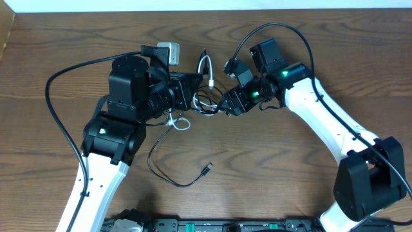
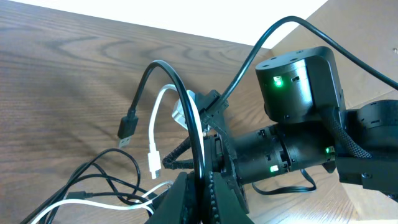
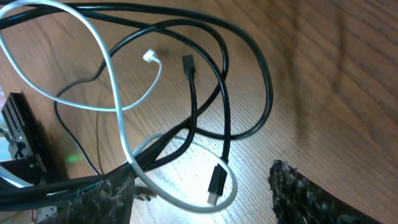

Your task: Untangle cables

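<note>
Overhead, the cables point(image 1: 207, 108) lay around the middle of the desk. Only the left wrist view showed the left hand point(image 2: 200, 196) pinching black and white strands. The right wrist view showed the right hand point(image 3: 205, 190) spread wide, tilted over loops.

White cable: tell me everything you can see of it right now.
The white cable is thin, smooth and seemingly plastic-sheathed. It arches up between the grippers, and its small white plug hangs down. More of it lies looped on the table, crossing the black cable. It rises beside that cable from the shut left gripper. Whether it is pinched there too, I cannot tell.
</note>
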### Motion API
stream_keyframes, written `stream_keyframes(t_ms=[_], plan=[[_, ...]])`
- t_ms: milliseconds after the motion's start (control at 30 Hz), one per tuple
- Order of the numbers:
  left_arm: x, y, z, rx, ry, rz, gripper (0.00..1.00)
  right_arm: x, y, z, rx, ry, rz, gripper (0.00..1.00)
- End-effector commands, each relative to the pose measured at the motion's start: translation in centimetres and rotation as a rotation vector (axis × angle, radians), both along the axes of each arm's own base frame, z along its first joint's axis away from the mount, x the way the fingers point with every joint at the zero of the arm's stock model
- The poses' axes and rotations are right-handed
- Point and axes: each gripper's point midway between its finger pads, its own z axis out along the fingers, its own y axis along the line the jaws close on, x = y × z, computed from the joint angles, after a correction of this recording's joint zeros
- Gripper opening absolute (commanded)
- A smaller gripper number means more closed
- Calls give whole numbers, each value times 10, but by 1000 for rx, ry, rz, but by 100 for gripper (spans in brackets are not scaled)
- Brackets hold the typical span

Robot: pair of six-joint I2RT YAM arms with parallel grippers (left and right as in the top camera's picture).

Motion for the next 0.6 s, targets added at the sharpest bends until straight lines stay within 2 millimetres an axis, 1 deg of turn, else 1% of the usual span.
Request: stream_keyframes(t_ms=[0,100,267,367,467,533,567], plan=[[-3,-3,21,-40,-29,-14,7,3,-7,-11,-63,-12,-16,63],[-3,-3,21,-60,-7,-1,7,11,-12,-20,-99,-5,-77,60],[-6,-6,22,-122,51,4,8,31,-10,-35,-97,14,-189,56],[-11,-11,23,-182,111,2,8,44,-4,-40,-67,9,-232,54],[-13,-13,24,-234,169,11,7,58,-1,-39,-36,-1,-304,52],[-15,-14,24,-263,203,19,7,71,-6,-38,-45,-9,-403,52],[-15,-15,25,-276,214,17,7,77,-13,-40,-64,-13,-471,52]])
